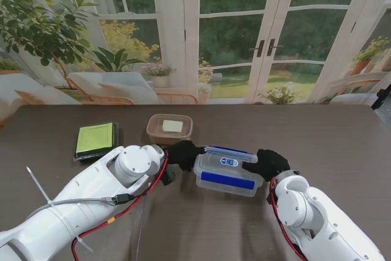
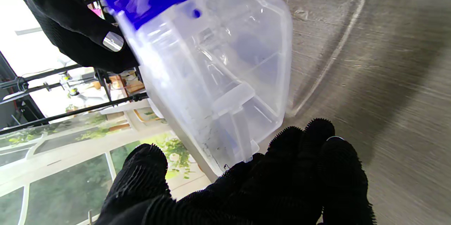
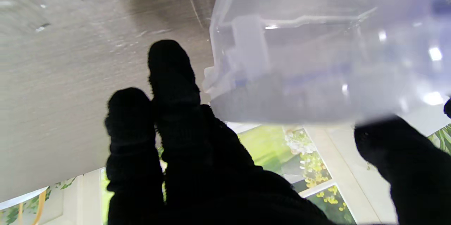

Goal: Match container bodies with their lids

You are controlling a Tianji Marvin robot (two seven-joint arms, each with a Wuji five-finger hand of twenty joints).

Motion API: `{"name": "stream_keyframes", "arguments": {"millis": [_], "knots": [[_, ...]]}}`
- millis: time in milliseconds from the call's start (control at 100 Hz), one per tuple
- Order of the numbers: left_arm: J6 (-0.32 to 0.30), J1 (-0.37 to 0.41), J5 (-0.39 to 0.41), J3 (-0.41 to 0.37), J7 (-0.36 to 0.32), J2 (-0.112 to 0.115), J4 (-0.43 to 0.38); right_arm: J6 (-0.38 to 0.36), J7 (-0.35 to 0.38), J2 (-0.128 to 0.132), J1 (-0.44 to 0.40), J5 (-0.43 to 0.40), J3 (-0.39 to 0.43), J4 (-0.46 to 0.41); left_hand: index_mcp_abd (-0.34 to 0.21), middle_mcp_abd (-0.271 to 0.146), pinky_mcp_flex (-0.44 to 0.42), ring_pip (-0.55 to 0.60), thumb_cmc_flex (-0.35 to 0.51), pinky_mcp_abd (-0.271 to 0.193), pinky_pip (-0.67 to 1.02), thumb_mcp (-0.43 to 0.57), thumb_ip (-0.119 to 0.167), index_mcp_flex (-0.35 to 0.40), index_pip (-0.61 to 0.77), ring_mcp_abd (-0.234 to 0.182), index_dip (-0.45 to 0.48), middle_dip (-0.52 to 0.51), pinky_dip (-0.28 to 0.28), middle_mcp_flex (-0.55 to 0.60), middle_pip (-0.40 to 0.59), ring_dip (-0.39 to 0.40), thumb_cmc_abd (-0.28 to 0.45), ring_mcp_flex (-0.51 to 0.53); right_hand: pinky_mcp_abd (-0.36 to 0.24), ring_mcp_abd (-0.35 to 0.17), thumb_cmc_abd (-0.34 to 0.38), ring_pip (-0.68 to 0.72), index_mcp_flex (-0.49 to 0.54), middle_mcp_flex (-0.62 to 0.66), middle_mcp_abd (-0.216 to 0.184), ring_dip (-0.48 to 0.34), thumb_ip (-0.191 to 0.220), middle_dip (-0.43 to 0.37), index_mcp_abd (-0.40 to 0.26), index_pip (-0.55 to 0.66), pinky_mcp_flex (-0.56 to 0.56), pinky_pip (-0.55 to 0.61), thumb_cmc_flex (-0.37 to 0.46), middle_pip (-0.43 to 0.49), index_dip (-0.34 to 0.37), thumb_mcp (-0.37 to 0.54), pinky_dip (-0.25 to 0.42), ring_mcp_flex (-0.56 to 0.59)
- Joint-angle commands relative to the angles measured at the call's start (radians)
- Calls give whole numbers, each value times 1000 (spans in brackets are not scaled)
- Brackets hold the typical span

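Both hands are on it now: the left hand point(image 1: 183, 153) in its black glove grips one end of the clear rectangular plastic container with blue clip lid point(image 1: 226, 172), and the right hand point(image 1: 270, 164) clamps the other end, fingers curled against the wall. The box sits at the centre of the frame on the dark wooden table point(image 1: 342, 145). Best to press evenly from both ends so the lid seats flat and neither latch springs. Translucent walls, blue side latches, a small label on top. In the upper middle a tan lidded plastic tub point(image 1: 169, 128) waits, with a green flat lid point(image 1: 96, 138) to its left.
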Motion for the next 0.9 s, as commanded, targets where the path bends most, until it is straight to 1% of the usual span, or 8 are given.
{"name": "stream_keyframes", "arguments": {"millis": [0, 120, 230, 420, 670, 720, 770, 890], "knots": [[-19, 3, -10, 12, -40, -42, -67, -36, 24, -30, -19, 5, -26, -61, -126, -84, -33, -2, 23, -111, -35, 1, -8, 71, 84, 6, 5, -10, -19, -19, 7, -10, -19, -24, 13, -4, -32, 16, -126, -4, -507, -9, -9, -5, -554, 8, -3, -10, 9, 35, -10, 68, 29, -28], [-29, 1, -10, 13, -39, -42, -70, -33, 22, -32, -30, 15, -18, -82, -124, -85, -33, -3, 21, -111, -35, 0, -9, 71, 84, 5, 4, -10, -19, -19, 7, -11, -19, -23, 14, -2, -33, 16, -126, -6, -505, -10, -9, -6, -551, 8, -2, -10, 12, 35, -10, 72, 29, -27], [-37, -8, -15, 17, -41, -46, -58, -30, 19, -33, -28, 12, -17, -89, -124, -86, -33, -5, 21, -111, -35, 1, -8, 68, 82, 5, 3, -10, -19, -21, 6, -11, -19, -25, 13, -4, -33, 17, -126, -6, -505, -11, -10, -6, -550, 9, -1, -10, 11, 37, -9, 75, 29, -26], [-53, -33, -35, 30, -44, -63, -6, -20, 7, -37, -8, 14, -26, -76, -123, -87, -39, -8, 21, -112, -45, 1, -8, 61, 78, 3, -1, -12, -22, -27, 4, -12, -20, -30, 12, -4, -36, 15, -125, -11, -504, -14, -10, -7, -549, 10, -5, -12, 15, 37, -9, 80, 29, -31], [-80, -73, -55, 54, -49, -91, 75, -8, -5, -42, 27, 23, -39, -47, -126, -87, -50, -14, 23, -118, -59, 2, -8, 54, 74, 0, -5, -13, -24, -39, 2, -14, -19, -40, 12, -2, -35, 14, -125, -18, -504, -15, -12, -8, -550, 11, -13, -17, 16, 40, -9, 83, 28, -35], [-82, -76, -52, 58, -51, -92, 79, -6, -2, -41, 27, 22, -36, -48, -127, -90, -50, -14, 22, -118, -59, 1, -8, 53, 74, -1, -6, -13, -23, -40, 2, -13, -18, -40, 13, -2, -34, 14, -123, -18, -503, -15, -12, -8, -551, 11, -14, -16, 16, 41, -9, 83, 28, -35], [-79, -74, -48, 59, -52, -90, 76, -2, 15, -36, 13, 13, -17, -68, -126, -88, -50, -14, 22, -118, -60, 1, -8, 53, 74, -1, -6, -13, -22, -40, 3, -13, -18, -40, 13, -1, -32, 15, -125, -17, -503, -15, -12, -8, -552, 10, -14, -15, 14, 41, -9, 81, 29, -35], [-60, -59, -28, 51, -50, -78, 56, 11, 34, -29, -5, -22, 7, -90, -126, -89, -50, -15, 21, -118, -61, 1, -8, 54, 75, -1, -7, -13, -21, -40, 3, -12, -18, -41, 15, 0, -31, 18, -133, -18, -502, -14, -13, -9, -561, 5, -14, -13, 11, 39, -11, 74, 30, -35]]}}
